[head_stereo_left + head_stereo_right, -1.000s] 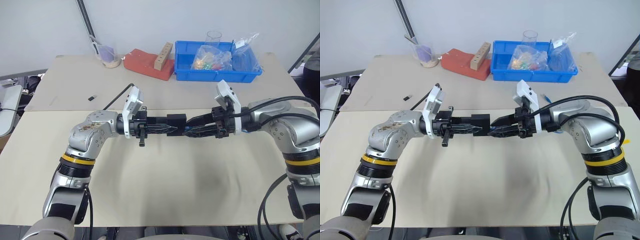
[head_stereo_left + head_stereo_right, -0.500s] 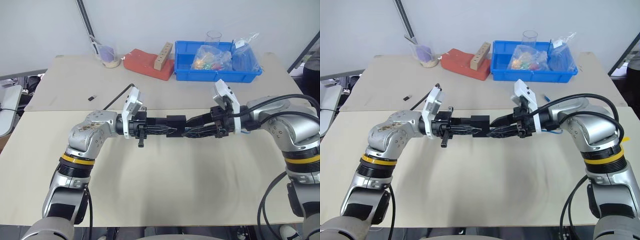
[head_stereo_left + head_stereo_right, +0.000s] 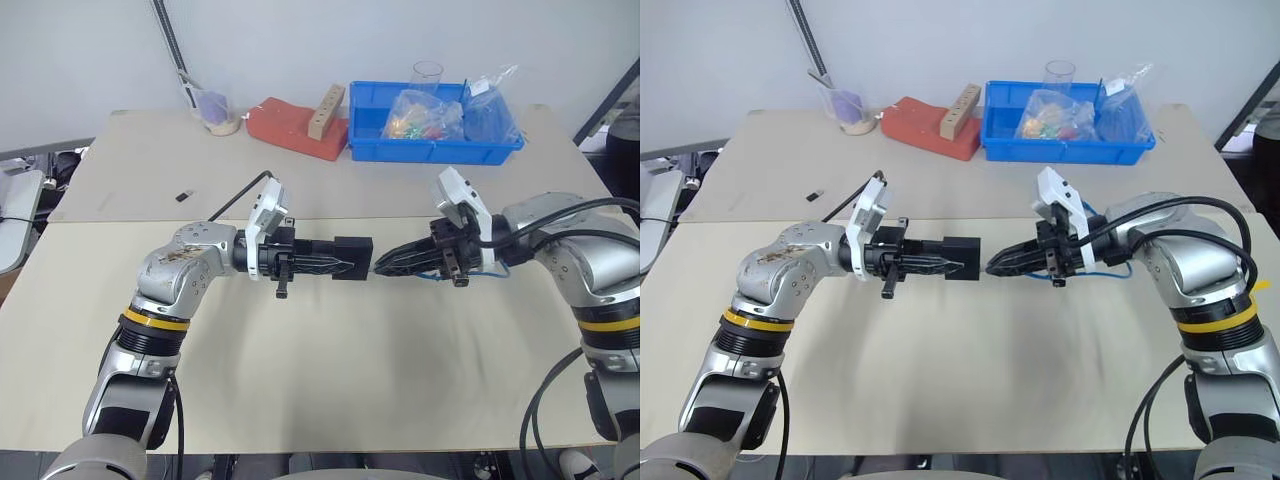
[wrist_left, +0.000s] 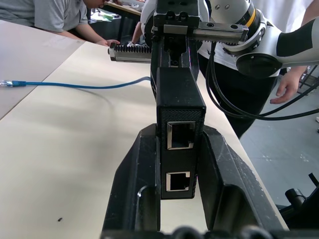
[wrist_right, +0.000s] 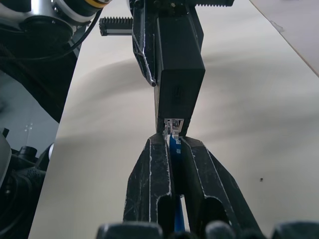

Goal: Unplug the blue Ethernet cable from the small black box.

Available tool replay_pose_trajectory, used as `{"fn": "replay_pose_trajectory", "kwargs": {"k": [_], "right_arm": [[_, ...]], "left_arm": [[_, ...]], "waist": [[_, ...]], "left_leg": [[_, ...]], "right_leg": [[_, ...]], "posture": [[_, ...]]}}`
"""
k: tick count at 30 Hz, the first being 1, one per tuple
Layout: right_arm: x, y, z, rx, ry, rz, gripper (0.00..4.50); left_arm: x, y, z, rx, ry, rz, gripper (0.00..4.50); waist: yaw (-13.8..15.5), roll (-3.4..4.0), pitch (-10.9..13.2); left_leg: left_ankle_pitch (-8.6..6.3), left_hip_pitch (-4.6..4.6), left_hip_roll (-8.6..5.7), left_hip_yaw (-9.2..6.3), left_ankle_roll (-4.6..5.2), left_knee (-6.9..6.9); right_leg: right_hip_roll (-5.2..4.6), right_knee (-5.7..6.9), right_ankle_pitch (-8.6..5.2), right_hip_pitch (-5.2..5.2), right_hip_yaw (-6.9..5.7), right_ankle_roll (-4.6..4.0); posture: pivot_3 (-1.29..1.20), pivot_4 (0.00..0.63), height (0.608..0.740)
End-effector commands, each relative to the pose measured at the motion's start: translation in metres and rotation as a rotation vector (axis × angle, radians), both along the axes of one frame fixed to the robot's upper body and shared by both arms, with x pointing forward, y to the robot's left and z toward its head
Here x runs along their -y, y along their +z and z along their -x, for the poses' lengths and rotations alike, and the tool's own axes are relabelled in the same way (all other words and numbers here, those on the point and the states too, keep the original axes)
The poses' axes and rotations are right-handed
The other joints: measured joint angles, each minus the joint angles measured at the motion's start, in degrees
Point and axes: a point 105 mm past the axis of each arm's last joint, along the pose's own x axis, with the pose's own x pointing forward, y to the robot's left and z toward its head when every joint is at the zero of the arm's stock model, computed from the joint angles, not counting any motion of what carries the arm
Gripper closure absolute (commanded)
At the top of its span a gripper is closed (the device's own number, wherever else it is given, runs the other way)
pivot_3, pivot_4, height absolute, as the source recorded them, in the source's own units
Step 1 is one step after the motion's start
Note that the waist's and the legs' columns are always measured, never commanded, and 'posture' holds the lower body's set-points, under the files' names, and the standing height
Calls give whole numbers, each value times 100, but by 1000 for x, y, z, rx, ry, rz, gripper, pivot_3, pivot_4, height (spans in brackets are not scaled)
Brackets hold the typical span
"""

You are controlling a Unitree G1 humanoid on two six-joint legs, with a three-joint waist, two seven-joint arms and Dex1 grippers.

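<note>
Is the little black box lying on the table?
No: the small black box is held up off the table, clamped between the left gripper jaws.

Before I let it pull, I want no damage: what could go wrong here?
The right hand pinches the blue Ethernet cable just behind its plug, which looks still seated in the small black box; pulling could strain the cord if the latch holds. The left hand grips only the box's sides, so it might slide out.

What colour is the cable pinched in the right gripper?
Bright blue; the cable shows best in the right wrist view, between the right gripper fingers.
</note>
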Motion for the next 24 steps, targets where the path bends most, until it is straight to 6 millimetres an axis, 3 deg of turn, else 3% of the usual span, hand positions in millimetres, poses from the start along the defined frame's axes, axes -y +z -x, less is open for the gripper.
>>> {"fn": "replay_pose_trajectory", "kwargs": {"k": [1,9,16,21,24], "right_arm": [[2,-2,1,10,10,20,4464],[17,-9,-3,12,-20,53,4464],[66,-43,-17,35,-167,172,4464],[76,-68,-47,202,-364,190,4464],[75,-76,-51,217,-408,174,4464]], "left_arm": [[0,16,4,65,-16,33,3991],[-2,16,3,69,-10,28,3991],[-20,6,1,59,55,-11,3991],[-23,-11,-3,107,150,-23,3991],[-20,-20,-1,137,171,-25,3991]], "waist": [[0,0,1],[16,2,3],[34,4,7],[-28,4,6],[-10,6,8]], "left_leg": [[0,0,0,0,0,0],[0,-1,-1,0,0,0],[0,2,-1,2,0,0],[0,6,5,4,0,-3],[0,1,3,4,-1,-3]], "right_leg": [[0,0,0,0,0,0],[-2,0,0,0,0,0],[-2,-2,0,1,1,0],[2,1,0,0,4,0],[0,2,0,-3,4,0]], "posture": [[0,150,740],[0,150,740],[0,150,740],[0,150,740],[0,150,740]]}}
